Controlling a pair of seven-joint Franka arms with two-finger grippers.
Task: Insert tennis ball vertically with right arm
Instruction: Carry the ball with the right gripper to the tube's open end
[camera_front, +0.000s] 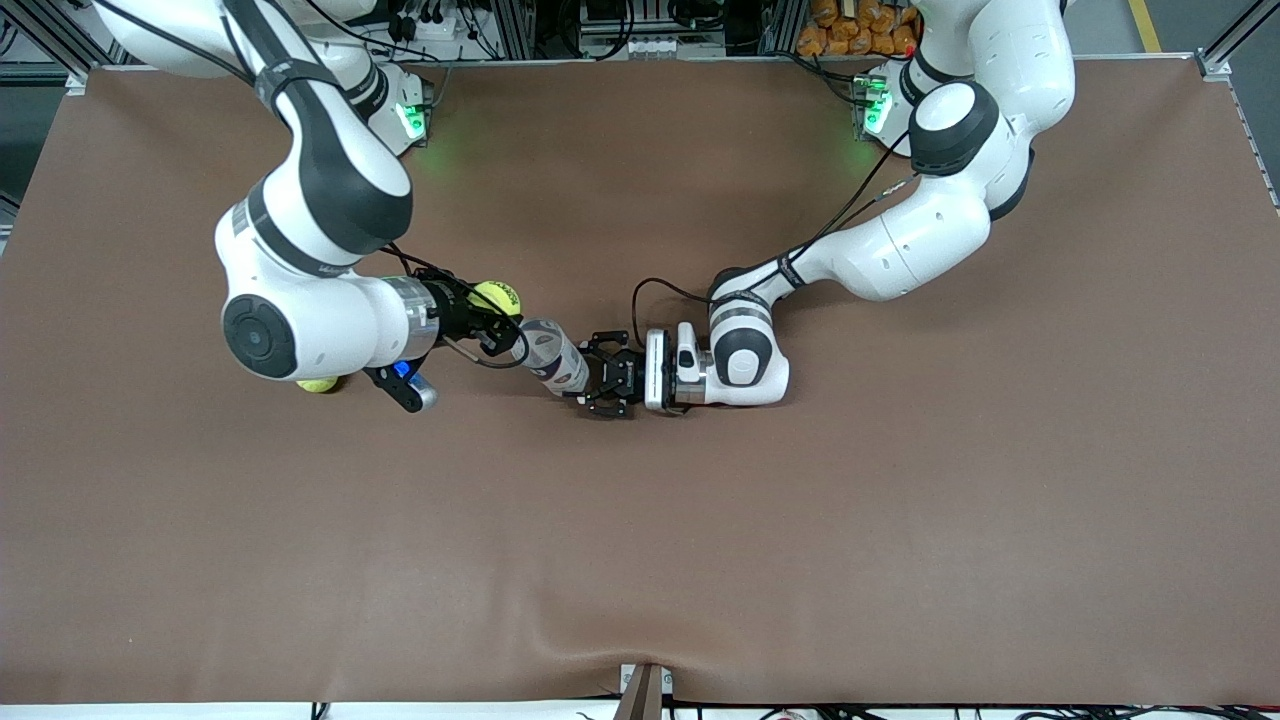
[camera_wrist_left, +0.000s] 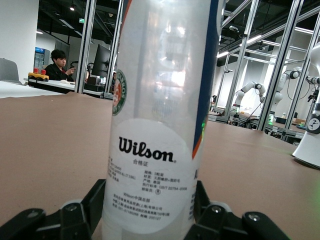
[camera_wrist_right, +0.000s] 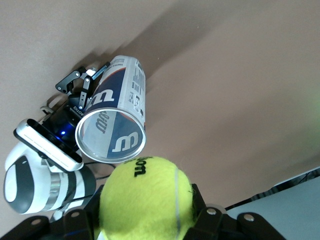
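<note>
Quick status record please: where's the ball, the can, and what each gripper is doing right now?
tennis ball: held in the right gripper, up beside the can's open mouth, not inside
ball can: clear Wilson tube, standing on the brown table, open end up
left gripper: low at the can's base, one finger on each side of it
second tennis ball: on the table under the right arm
insertion: not yet done
</note>
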